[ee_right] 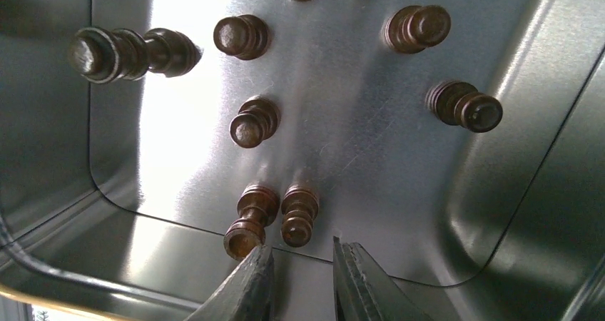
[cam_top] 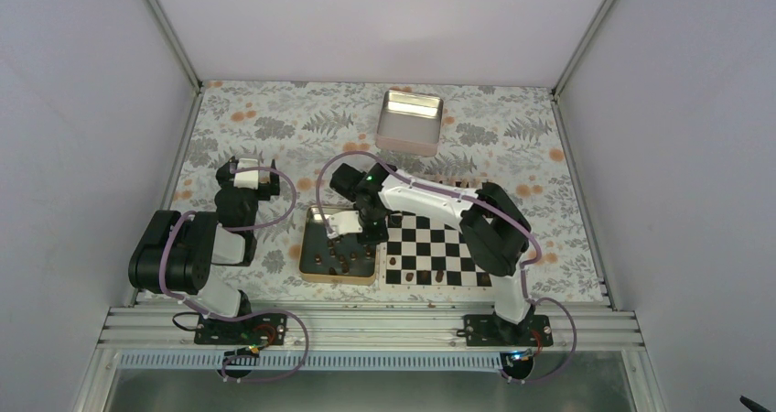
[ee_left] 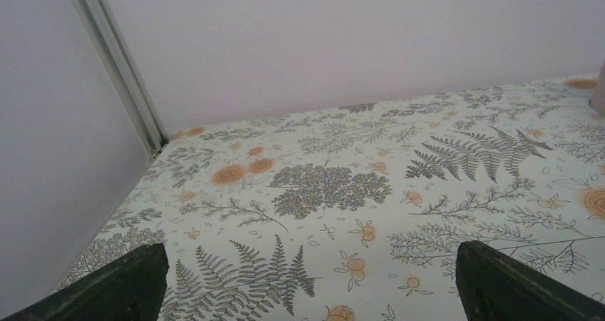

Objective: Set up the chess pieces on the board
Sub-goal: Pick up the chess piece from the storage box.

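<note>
Caught at pick-up inside gold-rimmed metal tray [ee_right: 64,157], beside black-and-white checked board [cam_top: 439,247].
Noted right gripper [ee_right: 303,282] fingers narrow, empty, just short of tiny dark brown wooden chess pieces [ee_right: 298,215] lying there; left gripper [ee_left: 307,292] wide, idle. Judged next: advance, straddle one piece, close.

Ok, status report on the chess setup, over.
Right pincer narrowly open, empty, over chess pieces in the tray. Left pincer open, empty. Few pieces on the board. Nothing blocking.
</note>
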Action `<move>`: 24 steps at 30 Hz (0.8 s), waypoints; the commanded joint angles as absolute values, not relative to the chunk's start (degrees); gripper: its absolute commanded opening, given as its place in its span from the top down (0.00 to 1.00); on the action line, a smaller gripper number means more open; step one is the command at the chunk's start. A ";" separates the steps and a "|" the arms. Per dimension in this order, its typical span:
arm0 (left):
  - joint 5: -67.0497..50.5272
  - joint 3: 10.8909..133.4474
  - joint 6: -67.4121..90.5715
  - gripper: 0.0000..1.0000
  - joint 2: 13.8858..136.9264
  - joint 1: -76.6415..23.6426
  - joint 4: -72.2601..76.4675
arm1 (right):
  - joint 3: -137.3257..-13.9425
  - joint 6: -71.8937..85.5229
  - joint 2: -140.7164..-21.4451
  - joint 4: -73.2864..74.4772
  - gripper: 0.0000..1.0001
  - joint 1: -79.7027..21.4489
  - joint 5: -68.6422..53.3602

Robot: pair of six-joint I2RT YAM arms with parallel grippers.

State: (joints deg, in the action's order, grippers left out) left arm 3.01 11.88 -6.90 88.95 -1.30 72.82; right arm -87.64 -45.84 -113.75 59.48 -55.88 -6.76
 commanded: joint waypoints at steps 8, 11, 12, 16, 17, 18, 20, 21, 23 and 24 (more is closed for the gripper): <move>2.76 12.11 -6.77 0.00 89.52 -1.50 75.85 | -89.14 -48.33 -114.63 62.47 0.76 -56.91 -11.52; 2.74 12.13 -6.77 0.00 89.53 -1.50 75.78 | -87.63 -47.87 -113.90 62.26 0.75 -58.04 -10.13; 2.78 12.13 -6.77 0.00 89.50 -1.49 75.84 | -87.10 -47.72 -113.83 62.23 0.75 -58.35 -9.85; 2.73 12.13 -6.78 0.00 89.48 -1.49 75.78 | -86.23 -46.99 -113.82 62.07 0.75 -58.88 -8.94; 2.79 12.13 -6.80 0.00 89.50 -1.49 75.78 | -86.16 -46.82 -113.82 62.10 0.75 -58.94 -8.77; 2.73 12.13 -6.78 0.00 89.55 -1.49 75.82 | -86.15 -46.70 -113.85 62.18 0.75 -58.99 -8.64; 2.75 12.17 -6.79 0.00 89.49 -1.56 75.77 | -85.78 -46.40 -113.99 61.87 0.75 -59.06 -8.09; 2.75 12.18 -6.81 0.00 89.53 -1.50 75.82 | -85.55 -46.22 -113.95 61.50 0.75 -58.99 -7.50; 2.72 12.12 -6.78 0.00 89.50 -1.54 75.80 | -85.06 -45.85 -113.99 60.74 0.75 -58.98 -6.33; 2.73 12.17 -6.79 0.00 89.52 -1.51 75.72 | -84.99 -45.75 -113.88 60.59 0.75 -58.99 -6.04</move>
State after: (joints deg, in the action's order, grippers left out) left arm 3.01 11.88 -6.90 88.95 -1.30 72.82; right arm -86.15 -46.81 -114.50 61.01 -58.50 -8.03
